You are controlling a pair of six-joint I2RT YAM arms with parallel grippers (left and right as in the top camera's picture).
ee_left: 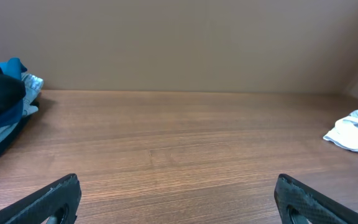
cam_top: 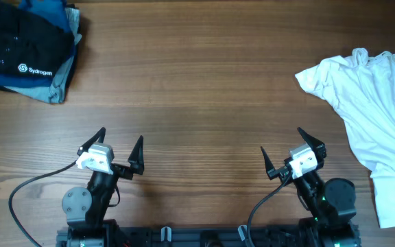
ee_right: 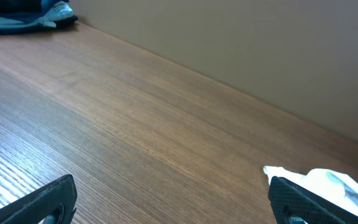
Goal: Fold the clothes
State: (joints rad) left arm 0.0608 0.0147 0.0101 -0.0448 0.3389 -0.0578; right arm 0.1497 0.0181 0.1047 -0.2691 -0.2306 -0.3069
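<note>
A crumpled white shirt point(cam_top: 379, 110) lies unfolded at the table's right edge; it shows small in the left wrist view point(ee_left: 355, 132) and behind the right finger in the right wrist view point(ee_right: 328, 183). A folded stack of black and blue clothes point(cam_top: 27, 51) sits at the far left corner, also in the left wrist view point(ee_left: 2, 106) and right wrist view point(ee_right: 23, 15). My left gripper point(cam_top: 120, 151) is open and empty near the front edge. My right gripper point(cam_top: 292, 152) is open and empty, left of the white shirt.
The wooden table point(cam_top: 197, 89) runs between the two piles. A plain wall point(ee_left: 179, 43) stands behind the far edge. A black cable point(cam_top: 26, 195) trails from the left arm's base at the front.
</note>
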